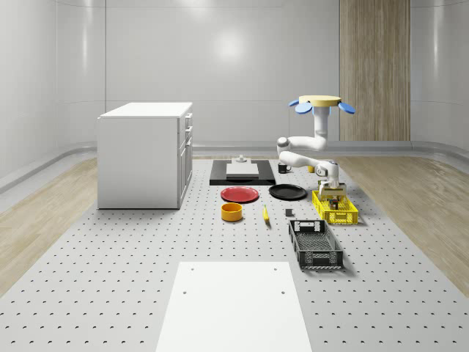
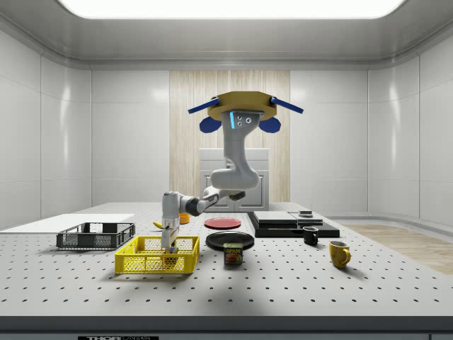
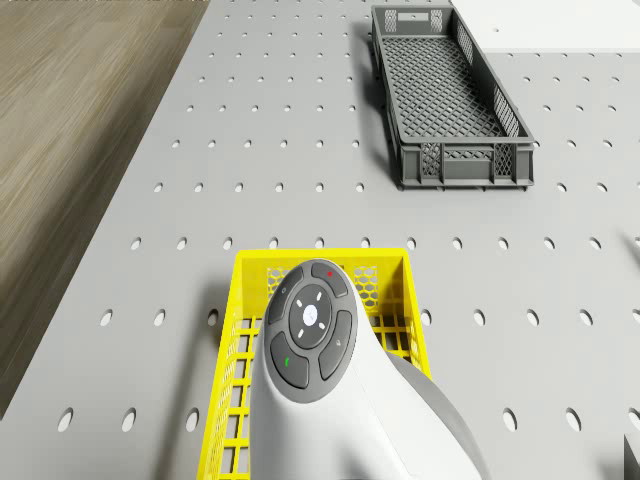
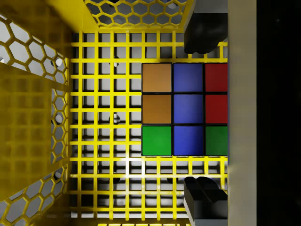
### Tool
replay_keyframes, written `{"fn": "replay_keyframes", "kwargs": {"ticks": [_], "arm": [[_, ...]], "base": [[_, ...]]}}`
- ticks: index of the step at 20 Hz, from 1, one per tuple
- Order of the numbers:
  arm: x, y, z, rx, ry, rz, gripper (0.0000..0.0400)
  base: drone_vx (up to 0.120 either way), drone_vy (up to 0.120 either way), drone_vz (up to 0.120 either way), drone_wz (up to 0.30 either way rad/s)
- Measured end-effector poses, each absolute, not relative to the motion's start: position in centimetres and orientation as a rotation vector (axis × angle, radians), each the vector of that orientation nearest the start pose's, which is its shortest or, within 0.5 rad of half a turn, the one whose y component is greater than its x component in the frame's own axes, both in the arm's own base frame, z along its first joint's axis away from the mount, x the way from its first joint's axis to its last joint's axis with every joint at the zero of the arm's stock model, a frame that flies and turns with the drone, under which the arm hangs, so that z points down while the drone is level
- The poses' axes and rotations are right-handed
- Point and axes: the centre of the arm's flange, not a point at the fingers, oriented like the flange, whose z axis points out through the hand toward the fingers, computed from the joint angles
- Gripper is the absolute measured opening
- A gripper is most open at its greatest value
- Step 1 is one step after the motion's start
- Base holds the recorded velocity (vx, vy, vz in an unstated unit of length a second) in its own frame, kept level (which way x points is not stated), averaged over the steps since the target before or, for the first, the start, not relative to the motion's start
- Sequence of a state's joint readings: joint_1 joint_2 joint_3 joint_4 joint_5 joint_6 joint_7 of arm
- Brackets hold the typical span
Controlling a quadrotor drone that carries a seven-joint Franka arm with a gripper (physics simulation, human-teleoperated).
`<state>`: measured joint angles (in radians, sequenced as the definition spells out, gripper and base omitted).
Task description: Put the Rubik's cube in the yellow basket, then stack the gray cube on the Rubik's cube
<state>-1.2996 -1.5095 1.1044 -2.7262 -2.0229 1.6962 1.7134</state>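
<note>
In the whole-scene view the drone (image 1: 319, 103) hovers right of centre above the table (image 1: 110, 271), its arm lowering the gripper (image 1: 333, 196) into the yellow basket (image 1: 344, 216). In the wrist view the Rubik's cube (image 4: 183, 109) lies on the basket floor at centre right, between spread fingers (image 4: 204, 35) that do not touch it.
</note>
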Motion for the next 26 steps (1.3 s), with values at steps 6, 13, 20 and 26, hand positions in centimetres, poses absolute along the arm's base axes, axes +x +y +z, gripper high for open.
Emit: {"fn": "replay_keyframes", "kwargs": {"ticks": [6,13,20,26], "arm": [[32.48,-0.60,57.91,0.001,-0.002,0.786,0.0398],[32.48,-0.60,57.88,0.001,-0.002,0.786,0.0400],[32.48,-0.60,57.88,0.001,-0.002,0.786,0.0400],[32.48,-0.60,57.88,0.001,-0.002,0.786,0.0400]], "base": [[0.000,-0.087,0.120,0.000],[0.000,-0.120,0.029,0.000],[0.040,-0.120,0.000,0.000],[0.080,-0.120,0.000,0.000]]}}
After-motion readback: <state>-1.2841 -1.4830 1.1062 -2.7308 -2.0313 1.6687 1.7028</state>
